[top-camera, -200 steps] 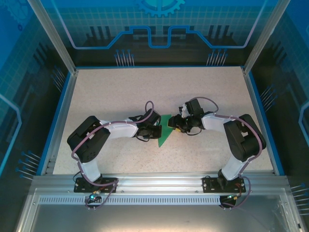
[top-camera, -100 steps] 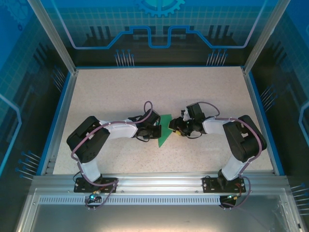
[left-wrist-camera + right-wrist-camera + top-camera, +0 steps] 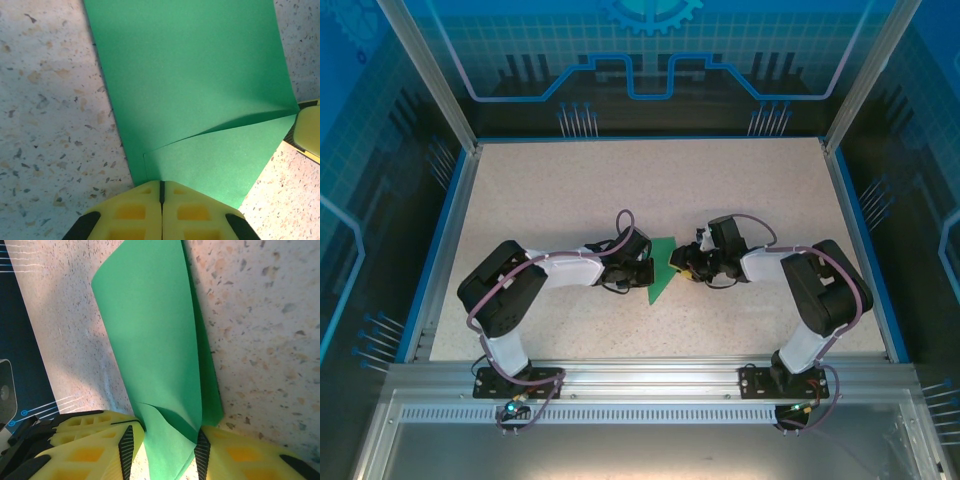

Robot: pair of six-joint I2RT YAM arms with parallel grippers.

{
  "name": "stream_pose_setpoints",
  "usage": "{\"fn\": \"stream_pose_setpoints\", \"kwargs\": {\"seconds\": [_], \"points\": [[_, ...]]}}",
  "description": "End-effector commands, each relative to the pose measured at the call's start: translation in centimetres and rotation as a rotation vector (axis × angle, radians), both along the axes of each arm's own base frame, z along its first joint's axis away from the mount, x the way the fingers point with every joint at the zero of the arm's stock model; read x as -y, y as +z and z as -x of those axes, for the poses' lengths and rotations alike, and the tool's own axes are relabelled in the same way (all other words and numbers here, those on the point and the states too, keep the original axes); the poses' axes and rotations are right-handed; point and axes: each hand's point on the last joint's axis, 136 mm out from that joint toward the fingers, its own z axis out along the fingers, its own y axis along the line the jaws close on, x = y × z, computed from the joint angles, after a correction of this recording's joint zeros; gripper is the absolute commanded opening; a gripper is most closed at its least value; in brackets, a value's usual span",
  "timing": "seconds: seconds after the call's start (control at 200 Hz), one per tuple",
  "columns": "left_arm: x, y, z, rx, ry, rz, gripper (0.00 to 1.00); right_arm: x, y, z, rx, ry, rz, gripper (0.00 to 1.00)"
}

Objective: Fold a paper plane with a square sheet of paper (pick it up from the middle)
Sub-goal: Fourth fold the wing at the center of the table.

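The square sheet of paper (image 3: pixel 661 268), creased into a narrower layered shape, is lying on the bench (image 3: pixel 570 190) between both sets of fingers. The left fingers (image 3: pixel 131 210) are clenched together at its nearest edge, apparently pinning it against sliding. The right fingers (image 3: pixel 240 450) are standing apart, straddling 1 raised flap, seemingly readying the next fold.

The paper (image 3: pixel 660 268) lies on the table (image 3: pixel 570 190), midway between its left and right edges and somewhat nearer the near edge. The left gripper (image 3: pixel 642 270) is at the paper's left side and the right gripper (image 3: pixel 682 262) at its right side, with the paper's edge between that gripper's fingers (image 3: pixel 90 450).
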Motion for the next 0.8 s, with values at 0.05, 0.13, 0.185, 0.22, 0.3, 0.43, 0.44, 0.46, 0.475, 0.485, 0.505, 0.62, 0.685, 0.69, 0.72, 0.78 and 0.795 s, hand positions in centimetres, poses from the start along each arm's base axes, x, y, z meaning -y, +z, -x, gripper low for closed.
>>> {"fn": "stream_pose_setpoints", "kwargs": {"seconds": [0.05,0.13,0.185,0.22,0.3,0.43,0.44,0.46,0.475,0.485,0.505,0.62,0.685,0.69,0.72,0.78,0.795], "points": [[-0.9,-0.7,0.9,-0.043,0.014,-0.012,0.08,-1.2,1.4,0.3,0.053,0.059,-0.022,0.37],[-0.8,-0.5,1.0,-0.039,0.011,-0.006,0.08,-1.4,1.6,0.2,0.071,0.091,-0.015,0.36],[-0.7,-0.3,0.9,-0.034,0.010,0.000,0.08,-1.5,1.4,0.1,0.074,0.110,-0.001,0.34],[-0.7,-0.1,0.9,-0.031,0.007,0.003,0.09,-1.5,1.3,0.1,0.073,0.125,0.005,0.33],[-0.6,0.1,0.9,-0.024,0.001,0.010,0.09,-1.9,1.1,-0.1,0.077,0.155,0.002,0.31],[-0.4,0.7,0.8,-0.005,-0.011,0.023,0.10,-2.5,0.7,-0.5,0.075,0.195,-0.005,0.29],[-0.4,0.7,0.9,-0.004,-0.014,0.023,0.10,-2.5,0.7,-0.5,0.075,0.196,-0.004,0.29],[-0.4,0.9,0.8,0.000,-0.015,0.026,0.10,-2.6,0.6,-0.6,0.071,0.200,-0.001,0.29],[-0.4,0.9,0.8,0.002,-0.018,0.027,0.11,-2.6,0.4,-0.6,0.068,0.203,0.003,0.29],[-0.4,1.0,0.8,0.003,-0.018,0.027,0.11,-2.6,0.3,-0.6,0.066,0.204,0.005,0.29],[-0.4,1.1,0.8,0.006,-0.019,0.029,0.11,-2.6,0.2,-0.7,0.065,0.209,0.006,0.29],[-0.4,1.7,0.8,0.020,-0.023,0.034,0.13,-3.0,0.0,-0.6,0.063,0.246,0.003,0.28],[-0.4,2.1,0.8,0.028,-0.025,0.039,0.14,-3.1,0.1,-0.4,0.074,0.280,0.004,0.28],[-0.4,2.1,0.8,0.029,-0.025,0.039,0.14,-3.1,0.1,-0.4,0.076,0.282,0.005,0.29],[-0.5,2.3,0.8,0.030,-0.024,0.039,0.15,-3.1,0.1,-0.3,0.078,0.295,0.008,0.29],[-0.6,2.5,0.9,0.034,-0.026,0.037,0.15,-3.2,0.2,0.0,0.093,0.325,0.009,0.34],[-0.7,2.5,0.9,0.035,-0.026,0.036,0.15,-3.2,0.3,0.1,0.097,0.334,0.006,0.34]]}}
